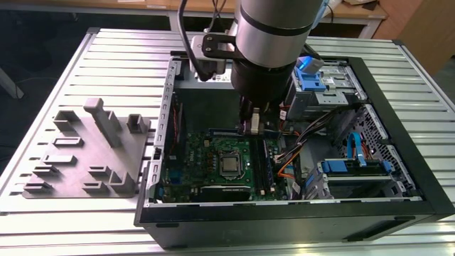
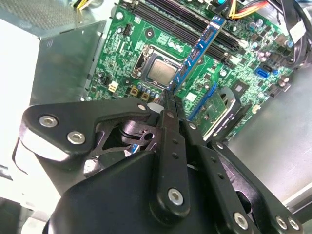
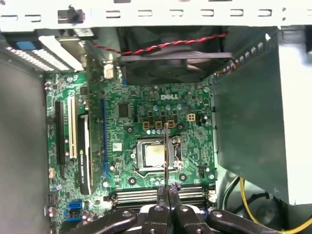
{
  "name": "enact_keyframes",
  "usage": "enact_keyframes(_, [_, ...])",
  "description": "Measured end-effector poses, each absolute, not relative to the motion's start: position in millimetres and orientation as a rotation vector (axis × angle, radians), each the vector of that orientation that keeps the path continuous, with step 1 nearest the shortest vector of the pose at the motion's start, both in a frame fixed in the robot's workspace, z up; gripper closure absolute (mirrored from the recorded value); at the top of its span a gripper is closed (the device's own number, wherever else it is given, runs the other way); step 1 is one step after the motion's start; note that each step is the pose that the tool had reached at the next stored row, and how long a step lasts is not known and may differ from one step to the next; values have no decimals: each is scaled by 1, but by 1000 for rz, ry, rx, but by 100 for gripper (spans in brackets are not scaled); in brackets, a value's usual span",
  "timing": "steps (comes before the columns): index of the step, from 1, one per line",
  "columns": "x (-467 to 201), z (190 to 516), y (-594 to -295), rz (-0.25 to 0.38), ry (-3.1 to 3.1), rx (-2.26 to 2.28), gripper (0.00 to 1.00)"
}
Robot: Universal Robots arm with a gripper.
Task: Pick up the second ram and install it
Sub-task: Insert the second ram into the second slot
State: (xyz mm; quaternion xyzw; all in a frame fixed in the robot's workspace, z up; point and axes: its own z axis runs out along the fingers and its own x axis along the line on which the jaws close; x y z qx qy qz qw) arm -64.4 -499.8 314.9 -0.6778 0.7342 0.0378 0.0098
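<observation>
The second ram [image 2: 197,51] is a long narrow stick with a blue edge, held near its middle and hanging over the green motherboard [image 2: 122,58]. In the first wrist view the second ram [image 3: 166,151] appears edge-on as a thin line above the CPU socket [image 3: 155,155]. My gripper [image 2: 168,96] is shut on it, black fingers [image 3: 160,195] pressed together. In the exterior view the gripper [image 1: 254,130] is inside the open computer case [image 1: 398,160], just above the long black memory slots [image 1: 261,165]. In both wrist views the slots [image 3: 131,196] [image 2: 170,19] lie close to the stick.
A grey fixture plate [image 1: 85,154] with upright blocks lies on the slatted table at the exterior view's left. Inside the case are drive cages with blue tabs [image 1: 313,74], bundled cables [image 1: 299,154], a rear fan [image 3: 170,63] and black expansion slots [image 3: 61,131].
</observation>
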Motion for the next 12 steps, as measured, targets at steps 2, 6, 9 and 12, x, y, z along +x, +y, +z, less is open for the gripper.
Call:
enact_keyframes(2, [-64, 315, -500, 118, 2325, -2079, 92])
enact_keyframes(6, [-64, 314, -500, 116, 2394, -1995, 92])
enact_keyframes(9, [-64, 314, -500, 115, 2445, -1928, 92])
enact_keyframes(12, [-64, 314, -500, 114, 2494, -1861, 92])
